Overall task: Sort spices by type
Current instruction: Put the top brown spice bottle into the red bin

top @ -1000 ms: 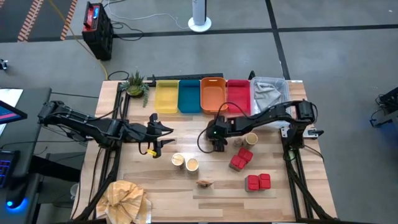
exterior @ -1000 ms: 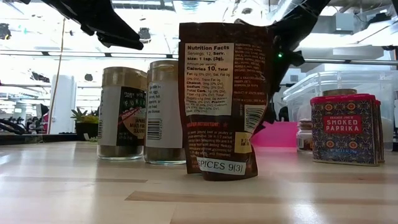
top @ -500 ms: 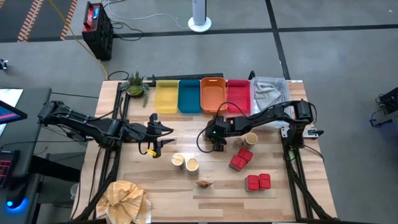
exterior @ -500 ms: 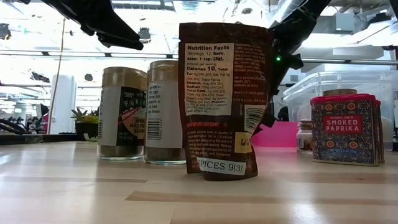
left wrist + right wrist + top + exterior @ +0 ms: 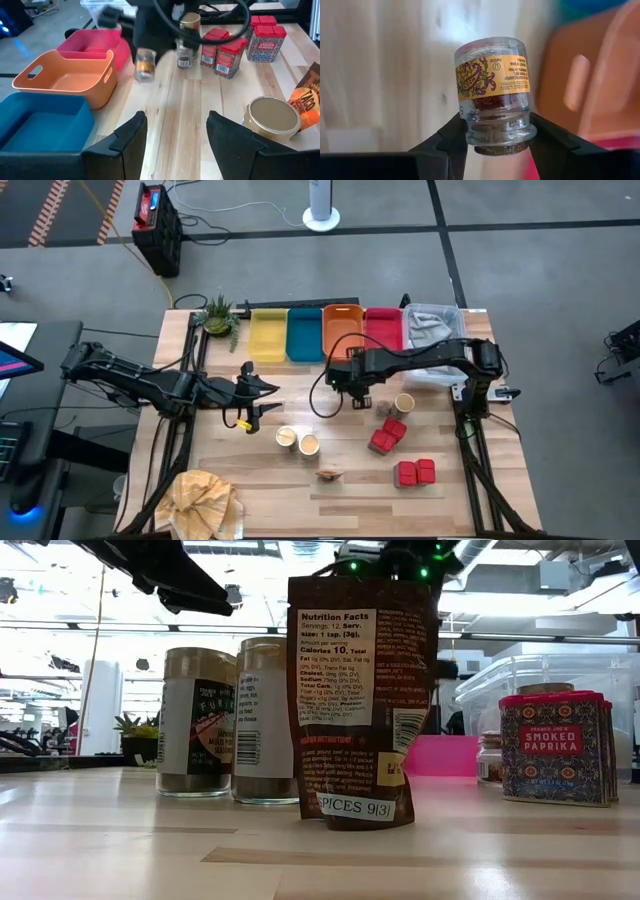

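The right pincer (image 5: pixel 352 376) pinches a tiny jar (image 5: pixel 492 92) near its corked end, carried above the tabletop (image 5: pixel 350 480) just beside the orange tray (image 5: pixel 341 332). The smooth glass could slip and drop short of a tray. The left pincer (image 5: pixel 175 132) hangs spread (idle) over bare wood. The orange, blue (image 5: pixel 40 125) and red (image 5: pixel 100 44) trays look empty.

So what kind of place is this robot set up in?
Probably a robotics lab or workshop: a pale wooden table on bare grey concrete floor, a black equipment box trailing cables, and bright industrial ceiling lights.
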Available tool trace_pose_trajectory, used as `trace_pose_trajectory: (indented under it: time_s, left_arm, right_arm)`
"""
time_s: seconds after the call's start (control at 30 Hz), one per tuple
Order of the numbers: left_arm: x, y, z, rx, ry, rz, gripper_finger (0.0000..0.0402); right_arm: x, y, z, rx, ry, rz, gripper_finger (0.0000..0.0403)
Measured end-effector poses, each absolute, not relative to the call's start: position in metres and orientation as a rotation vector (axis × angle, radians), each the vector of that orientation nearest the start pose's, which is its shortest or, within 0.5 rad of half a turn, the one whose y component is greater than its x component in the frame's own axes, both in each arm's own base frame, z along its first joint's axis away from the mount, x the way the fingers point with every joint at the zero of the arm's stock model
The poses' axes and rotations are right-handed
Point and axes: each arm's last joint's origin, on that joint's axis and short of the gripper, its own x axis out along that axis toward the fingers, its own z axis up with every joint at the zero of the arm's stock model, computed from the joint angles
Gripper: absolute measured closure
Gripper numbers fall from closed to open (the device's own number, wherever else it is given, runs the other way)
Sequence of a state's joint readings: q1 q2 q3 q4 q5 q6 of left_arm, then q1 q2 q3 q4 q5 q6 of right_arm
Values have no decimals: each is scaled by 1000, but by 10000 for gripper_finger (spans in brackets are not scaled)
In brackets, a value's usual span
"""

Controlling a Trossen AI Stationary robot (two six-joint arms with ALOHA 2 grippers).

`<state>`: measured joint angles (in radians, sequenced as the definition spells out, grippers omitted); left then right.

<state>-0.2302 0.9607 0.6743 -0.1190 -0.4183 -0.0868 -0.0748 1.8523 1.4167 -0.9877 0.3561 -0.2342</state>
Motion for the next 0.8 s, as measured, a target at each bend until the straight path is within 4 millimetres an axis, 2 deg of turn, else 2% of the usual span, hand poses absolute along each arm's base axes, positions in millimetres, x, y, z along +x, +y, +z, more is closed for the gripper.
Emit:
trace_pose_trajectory:
  time_s: [0.27,0.43,0.53,0.67,0.8]
  left_arm:
    - [204,-36,271,50,379,202,205]
    - [204,-36,271,56,380,201,205]
    - [204,-36,271,56,380,201,205]
    - [206,-34,270,57,384,214,205]
    - [207,-31,270,38,375,234,205]
  right_arm:
    - [333,-58,230,-664,1710,-288,203]
    - [325,-75,230,-625,1778,-316,203]
    - [324,-69,230,-601,1785,-301,203]
    - [324,-48,230,-579,1798,-184,203]
    - [321,-39,219,-513,1921,-72,203]
